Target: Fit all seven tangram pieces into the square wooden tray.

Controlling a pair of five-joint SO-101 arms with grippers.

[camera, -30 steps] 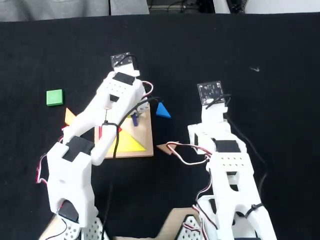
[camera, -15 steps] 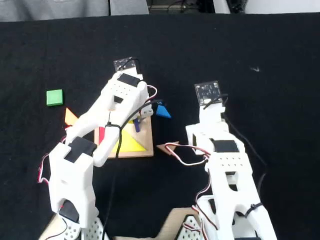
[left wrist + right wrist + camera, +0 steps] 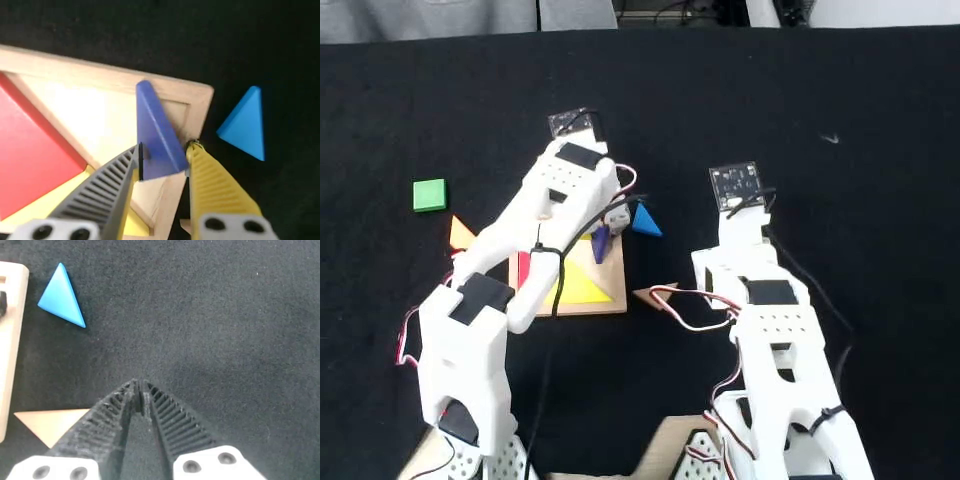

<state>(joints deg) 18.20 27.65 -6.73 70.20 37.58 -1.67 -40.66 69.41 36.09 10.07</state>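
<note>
Left gripper [image 3: 162, 156] is part open around the dark blue triangular wooden piece [image 3: 155, 132], leaning over the 1 o'clock corner of the square wooden tray [image 3: 201, 96]. The red triangle [image 3: 35, 165] and yellow triangle [image 3: 582, 286] lie seated. Judged step: placing the third piece. The next move calls for tipping it flat into the bare corner. The light blue triangle [image 3: 645, 221] waits at 2 o'clock off the tray. Right gripper [image 3: 140, 395] is closed, empty.
</note>
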